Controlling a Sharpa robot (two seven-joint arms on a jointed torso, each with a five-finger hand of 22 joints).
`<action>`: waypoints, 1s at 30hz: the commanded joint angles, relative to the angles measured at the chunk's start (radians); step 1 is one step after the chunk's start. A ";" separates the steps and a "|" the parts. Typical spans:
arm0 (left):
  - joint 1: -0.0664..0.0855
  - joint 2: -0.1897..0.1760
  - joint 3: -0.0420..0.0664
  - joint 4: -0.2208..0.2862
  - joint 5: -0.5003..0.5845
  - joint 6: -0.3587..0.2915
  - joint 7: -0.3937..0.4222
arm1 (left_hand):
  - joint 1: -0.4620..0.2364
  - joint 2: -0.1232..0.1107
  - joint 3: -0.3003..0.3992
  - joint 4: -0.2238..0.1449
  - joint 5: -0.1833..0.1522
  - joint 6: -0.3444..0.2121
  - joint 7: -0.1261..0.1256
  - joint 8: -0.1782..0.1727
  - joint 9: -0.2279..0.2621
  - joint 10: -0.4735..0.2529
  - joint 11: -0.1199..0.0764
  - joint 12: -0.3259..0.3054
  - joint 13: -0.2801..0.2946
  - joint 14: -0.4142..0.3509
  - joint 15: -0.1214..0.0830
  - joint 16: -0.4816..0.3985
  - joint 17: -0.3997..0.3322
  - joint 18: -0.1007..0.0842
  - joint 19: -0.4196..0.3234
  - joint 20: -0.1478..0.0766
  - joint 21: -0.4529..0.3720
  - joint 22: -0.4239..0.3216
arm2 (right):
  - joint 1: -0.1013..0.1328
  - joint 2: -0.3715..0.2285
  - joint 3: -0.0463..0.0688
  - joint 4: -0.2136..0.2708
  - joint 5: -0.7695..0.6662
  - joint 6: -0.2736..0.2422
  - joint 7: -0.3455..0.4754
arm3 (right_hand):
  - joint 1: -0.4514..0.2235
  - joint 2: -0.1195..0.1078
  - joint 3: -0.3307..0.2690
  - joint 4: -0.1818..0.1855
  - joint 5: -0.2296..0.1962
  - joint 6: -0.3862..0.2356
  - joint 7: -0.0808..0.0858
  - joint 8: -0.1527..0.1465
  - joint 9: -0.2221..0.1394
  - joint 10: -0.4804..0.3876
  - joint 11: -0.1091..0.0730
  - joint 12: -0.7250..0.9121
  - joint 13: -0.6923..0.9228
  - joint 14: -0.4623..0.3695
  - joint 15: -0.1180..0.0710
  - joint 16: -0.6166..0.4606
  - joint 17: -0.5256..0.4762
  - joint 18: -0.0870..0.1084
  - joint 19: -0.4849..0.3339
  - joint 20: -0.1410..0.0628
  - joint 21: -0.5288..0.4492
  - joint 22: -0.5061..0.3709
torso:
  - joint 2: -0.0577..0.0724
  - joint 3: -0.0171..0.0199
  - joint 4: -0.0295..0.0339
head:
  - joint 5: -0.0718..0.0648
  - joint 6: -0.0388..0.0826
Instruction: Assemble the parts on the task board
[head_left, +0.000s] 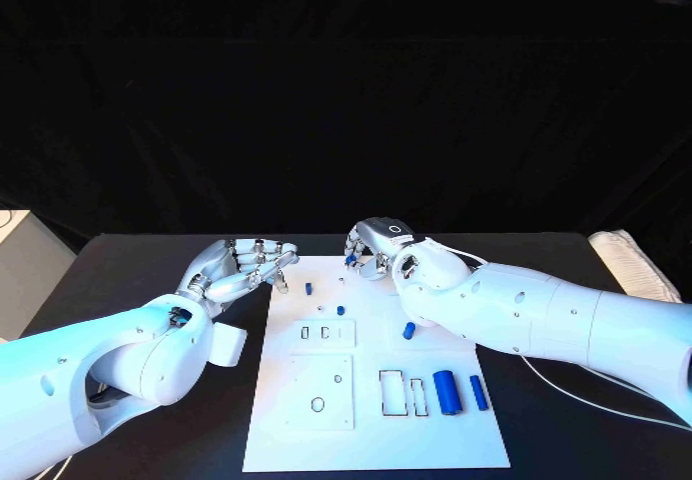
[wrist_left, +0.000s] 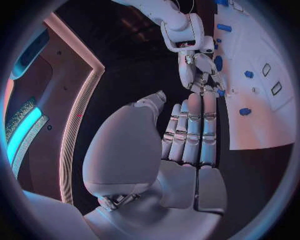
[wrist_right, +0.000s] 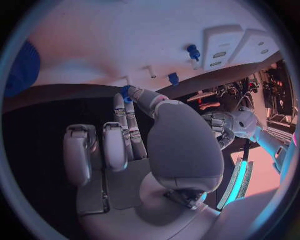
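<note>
The white task board (head_left: 378, 415) lies in the middle of the black table. My right hand (head_left: 381, 246) hovers over the board's far edge and pinches a small blue part (head_left: 351, 260) between thumb and finger; the right wrist view shows that blue part (wrist_right: 125, 93) at the fingertips, close to the board (wrist_right: 112, 45). My left hand (head_left: 245, 268) is beside the board's far left corner, fingers stretched out and holding nothing (wrist_left: 187, 135). A blue peg (head_left: 309, 288) stands on the board near it.
More blue parts sit on the board: a small one (head_left: 340, 310), a loose piece (head_left: 410, 329), a thick cylinder (head_left: 446, 392) and a thin bar (head_left: 479, 392) beside open slots (head_left: 392, 393). A white cloth (head_left: 632, 262) lies at the table's right edge.
</note>
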 joint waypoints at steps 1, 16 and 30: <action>0.003 0.001 0.001 0.003 0.004 0.015 0.004 | -0.008 0.002 0.006 0.002 -0.005 0.001 0.000 0.003 0.001 0.003 0.000 0.005 0.001 -0.007 0.000 0.007 0.001 0.013 -0.005 -0.001 0.004 0.001 | -0.001 0.005 0.000 -0.006 0.001 0.030 0.005 | 0.000 0.011 -0.001 -0.004 0.003 -0.002 0.002 0.002 0.016 0.020 -0.016 0.005 0.001 0.044 -0.002 0.006 0.000 -0.012 0.055 -0.009 0.006 0.145 | 0.000 -0.0005 -0.0009 | 0.003 -0.002; 0.005 0.002 0.001 0.003 0.007 0.018 0.004 | -0.008 0.002 0.006 0.002 -0.005 0.001 0.000 0.003 0.001 0.003 0.000 0.005 0.001 -0.007 0.000 0.007 0.001 0.013 -0.005 -0.001 0.004 0.001 | -0.004 0.020 -0.001 -0.024 0.008 0.054 0.013 | -0.005 0.008 0.000 -0.004 0.003 -0.010 0.004 0.000 0.019 0.014 -0.013 -0.001 0.002 0.044 0.000 0.006 -0.002 -0.011 0.054 -0.007 0.005 0.143 | 0.003 -0.0001 -0.0010 | 0.005 -0.004; 0.007 0.002 0.001 0.005 0.010 0.021 0.002 | -0.007 0.003 0.008 0.000 -0.005 0.000 0.000 0.003 0.002 0.002 0.000 0.004 0.001 -0.010 0.000 0.009 0.001 0.013 -0.007 -0.001 0.009 0.005 | -0.004 0.038 -0.001 -0.051 0.011 0.066 0.015 | -0.015 0.000 0.006 -0.005 0.003 -0.032 0.011 -0.008 0.026 -0.010 -0.005 -0.011 0.002 0.040 0.007 0.001 -0.013 -0.006 0.041 -0.001 -0.011 0.121 | 0.004 -0.0009 -0.0009 | 0.006 -0.003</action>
